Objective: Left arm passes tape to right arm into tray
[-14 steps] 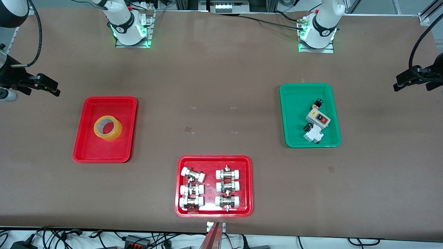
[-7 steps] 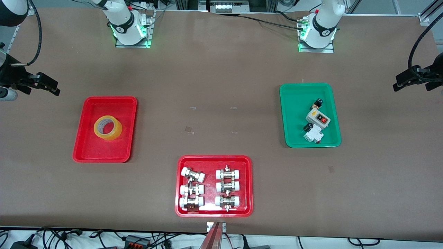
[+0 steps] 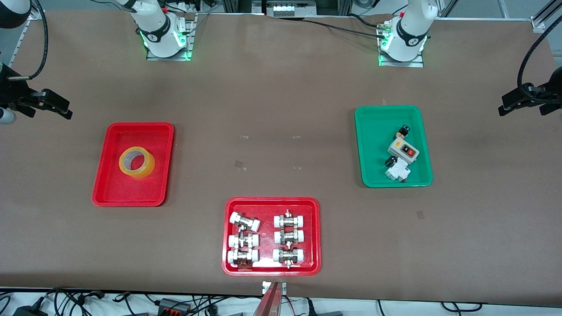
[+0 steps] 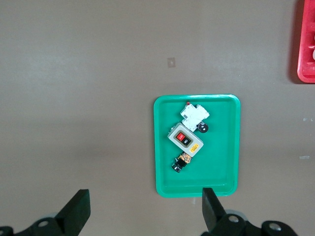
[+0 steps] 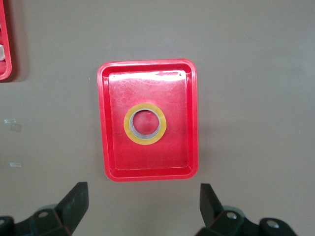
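Note:
The yellow tape lies flat in the middle of the plain red tray, toward the right arm's end of the table. It also shows in the right wrist view, inside the tray. My right gripper is open and empty, high over the bare table beside the tray, and shows in its own wrist view. My left gripper is open and empty, high over the table edge at the left arm's end, beside the green tray, and shows in its own wrist view.
The green tray holds a grey switch box and small electrical parts. A red tray with white-capped metal fittings sits near the front camera. Cables run along the table's near edge.
My right gripper has drifted slightly away from the red tray, toward the table's edge. The tape, the trays and the left arm have not moved.

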You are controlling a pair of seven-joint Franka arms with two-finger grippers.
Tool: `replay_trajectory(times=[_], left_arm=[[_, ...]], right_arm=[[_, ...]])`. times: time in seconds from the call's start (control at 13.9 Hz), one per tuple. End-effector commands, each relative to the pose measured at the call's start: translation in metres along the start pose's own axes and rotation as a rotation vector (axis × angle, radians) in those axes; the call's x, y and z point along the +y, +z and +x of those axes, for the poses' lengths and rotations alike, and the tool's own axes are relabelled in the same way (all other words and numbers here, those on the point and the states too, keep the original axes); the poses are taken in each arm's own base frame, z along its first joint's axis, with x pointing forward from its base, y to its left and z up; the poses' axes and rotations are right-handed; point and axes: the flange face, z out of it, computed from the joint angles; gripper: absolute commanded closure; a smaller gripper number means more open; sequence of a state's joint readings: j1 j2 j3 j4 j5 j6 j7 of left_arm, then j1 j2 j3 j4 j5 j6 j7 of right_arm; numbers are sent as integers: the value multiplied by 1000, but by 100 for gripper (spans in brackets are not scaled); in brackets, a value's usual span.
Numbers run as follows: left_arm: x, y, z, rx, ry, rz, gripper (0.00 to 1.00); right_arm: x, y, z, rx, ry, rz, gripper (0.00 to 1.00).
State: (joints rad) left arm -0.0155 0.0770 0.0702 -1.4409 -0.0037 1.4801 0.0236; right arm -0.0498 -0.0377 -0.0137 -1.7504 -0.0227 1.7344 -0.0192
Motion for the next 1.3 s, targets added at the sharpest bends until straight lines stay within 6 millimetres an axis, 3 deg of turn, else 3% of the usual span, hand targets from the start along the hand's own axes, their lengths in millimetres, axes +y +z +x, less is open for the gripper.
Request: replay_trajectory(times=[0.0, 0.86, 1.22], left_arm=[[5, -10, -3, 19, 16, -5, 0], [2, -3, -28, 53, 23, -8, 0], [3, -3, -28, 48, 23, -5, 0]], right_arm=[[0, -4, -8, -19, -10, 5, 0], [-2, -6, -12, -37, -16, 5, 0], [-3, -6, -12, -37, -17, 5, 0]])
